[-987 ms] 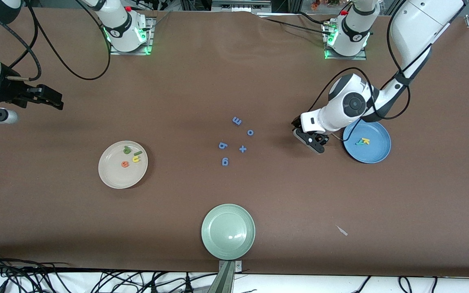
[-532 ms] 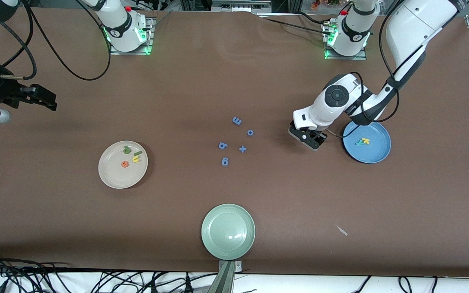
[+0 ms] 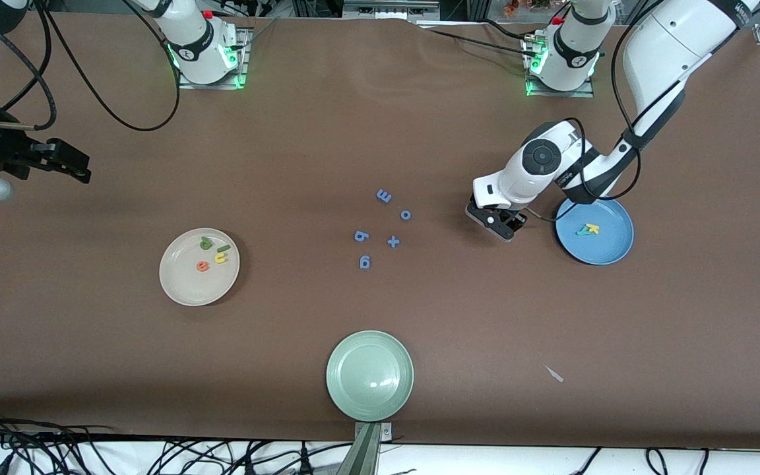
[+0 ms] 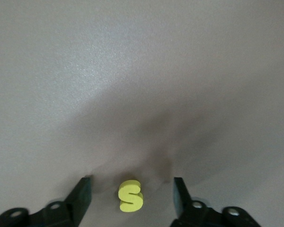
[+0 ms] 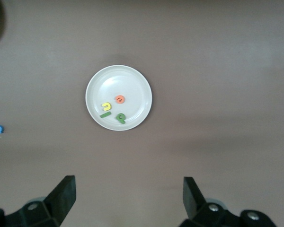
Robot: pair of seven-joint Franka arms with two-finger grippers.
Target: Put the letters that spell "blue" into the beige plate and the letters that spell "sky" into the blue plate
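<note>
Last letter to go: the yellow s (image 4: 130, 195) sits on the table between the left gripper (image 3: 500, 227)'s spread, not-yet-pinching fingers, mid-right of frame beside the blue plate (image 3: 617, 247). Next: pinch, lift, drop it in. Right gripper (image 3: 78, 166) waits open, upper left.

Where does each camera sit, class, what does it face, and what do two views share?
Front view: high across the table, facing both arm bases, left gripper beside the blue plate.
Left wrist view: looks down at the yellow s between open fingers.
Right wrist view: looks down past open fingers.
Shared: front and right wrist show the beige plate.
</note>
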